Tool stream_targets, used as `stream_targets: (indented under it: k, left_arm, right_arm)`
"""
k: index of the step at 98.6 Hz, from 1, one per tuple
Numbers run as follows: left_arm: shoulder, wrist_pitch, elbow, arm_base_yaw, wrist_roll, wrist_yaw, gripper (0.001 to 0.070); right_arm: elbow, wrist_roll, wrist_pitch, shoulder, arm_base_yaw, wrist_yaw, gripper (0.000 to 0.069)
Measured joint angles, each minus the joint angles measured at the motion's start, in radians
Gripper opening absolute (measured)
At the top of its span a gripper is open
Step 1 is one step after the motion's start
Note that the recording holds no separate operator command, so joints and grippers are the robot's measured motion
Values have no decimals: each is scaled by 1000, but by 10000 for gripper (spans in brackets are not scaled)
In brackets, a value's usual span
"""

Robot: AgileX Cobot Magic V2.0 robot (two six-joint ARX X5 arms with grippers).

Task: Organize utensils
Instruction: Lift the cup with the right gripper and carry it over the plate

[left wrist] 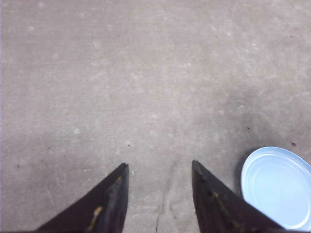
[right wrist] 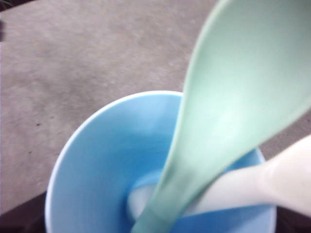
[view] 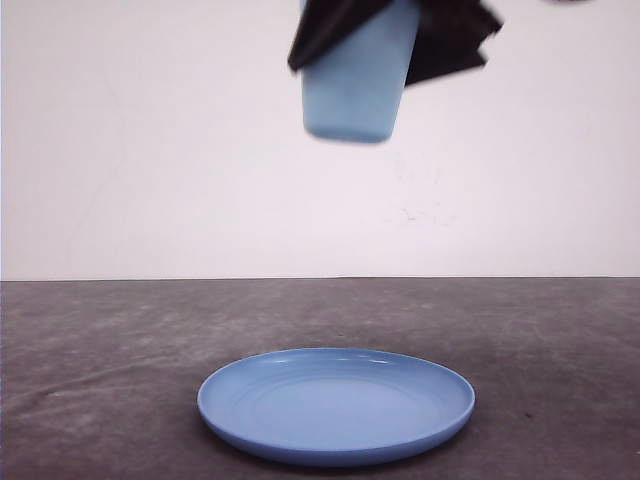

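While the front view shows the light blue cup (view: 350,85) lifted high over the blue plate (view: 336,405) on the worktop (view: 100,350), the right hand (view: 395,35) pinches it, likely for carrying | left wrist: left hand (left wrist: 159,170) spread, idle | right wrist: spoon (right wrist: 233,107) and fork (right wrist: 257,187) stand inside the cup.

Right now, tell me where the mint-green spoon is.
The spoon stands handle-down inside the light blue cup, beside the white fork; the right gripper holds that cup high above the blue plate.

Blue plate (view: 336,405) on grey table (view: 90,340)
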Motion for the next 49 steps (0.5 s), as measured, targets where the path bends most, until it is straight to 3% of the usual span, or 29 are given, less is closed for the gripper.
stream_targets:
  k: [24,49]
  left_arm:
    - [0,0,0,0,0,0,235]
    - [0,-1,0,0,1,0,235]
  right_arm:
    - [-174,1,1,-108,125,160,491]
    - [-316,9,126,-77,172,171,491]
